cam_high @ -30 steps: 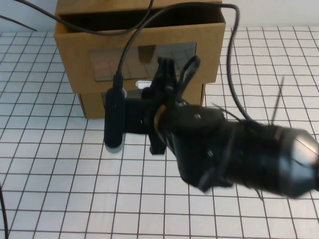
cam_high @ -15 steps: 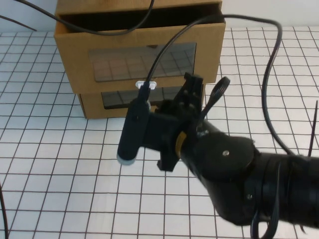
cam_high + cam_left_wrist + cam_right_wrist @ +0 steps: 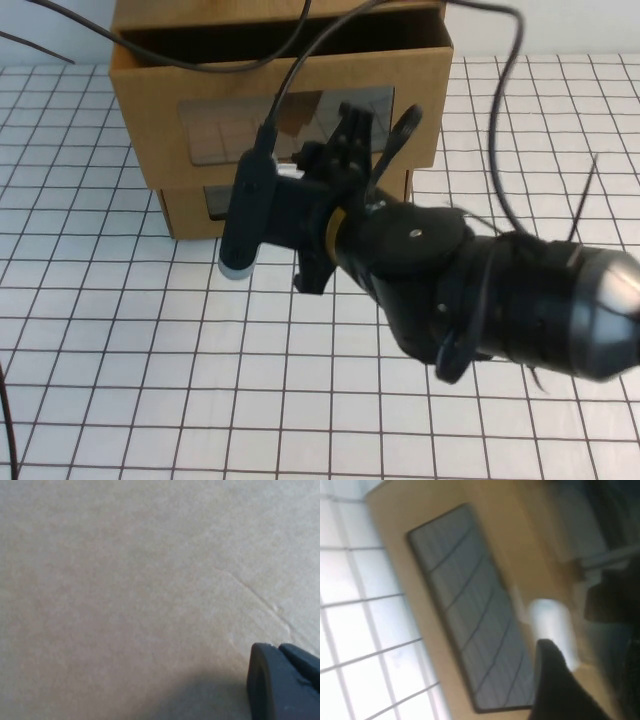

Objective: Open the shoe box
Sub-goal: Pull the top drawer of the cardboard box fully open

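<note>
The brown cardboard shoe box stands at the back of the table, with a dark window in its upper front and a lower drawer beneath. My right gripper reaches over the table to the box's front, open, its tips near the small white handle beside the window. One dark fingertip shows just past that handle. My left gripper is pressed close to plain cardboard; the high view does not show this arm.
The table is a white sheet with a black grid. Black cables hang over the box's top and front. My right arm's bulky black body fills the middle and right of the high view.
My right arm, which had drawn back from the box, has moved forward and up to its front again. Its jaws now stand apart. The box looks unmoved.
</note>
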